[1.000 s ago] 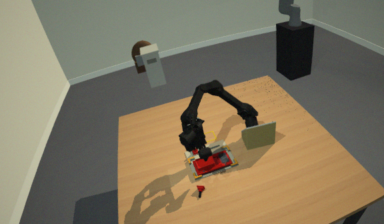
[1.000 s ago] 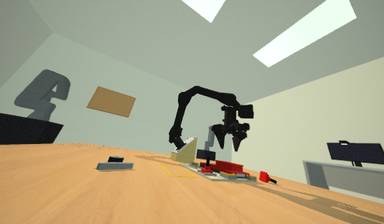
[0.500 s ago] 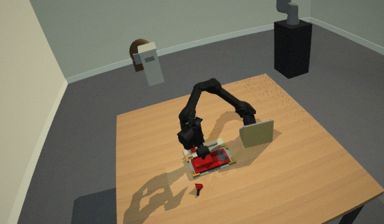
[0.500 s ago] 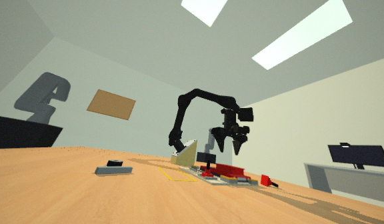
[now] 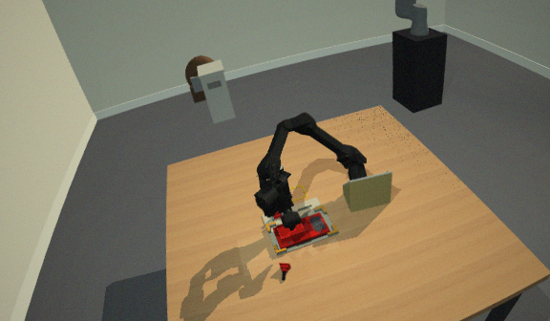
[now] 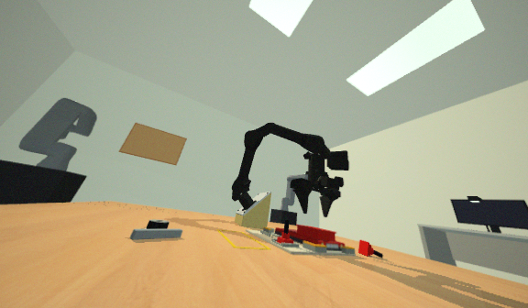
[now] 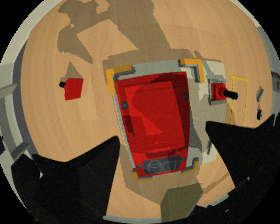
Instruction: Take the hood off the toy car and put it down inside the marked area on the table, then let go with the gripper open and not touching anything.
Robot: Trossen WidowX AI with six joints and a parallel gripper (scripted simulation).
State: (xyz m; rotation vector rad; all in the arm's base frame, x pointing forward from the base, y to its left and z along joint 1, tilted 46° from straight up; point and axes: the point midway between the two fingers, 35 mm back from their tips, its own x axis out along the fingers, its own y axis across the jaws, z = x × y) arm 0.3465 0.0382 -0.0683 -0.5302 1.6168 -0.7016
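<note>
Table (image 5: pixel 420 229) holds the toy car (image 5: pixel 303 229) on its tray, centre. Gripper (image 6: pixel 315 206) hangs above it, fingers wide apart, empty. Hood (image 7: pixel 153 112) on car; marked area (image 6: pixel 243 239) at 12 o'clock. Descend straight, straddle the hood edges squarely, then pinch.

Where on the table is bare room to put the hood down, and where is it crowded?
The yellow-outlined area beside the car looks bare. Wide bare wood lies right of the car, past the tan block. It is crowded around the car's tray, with the open gripper above and a small red part near.
</note>
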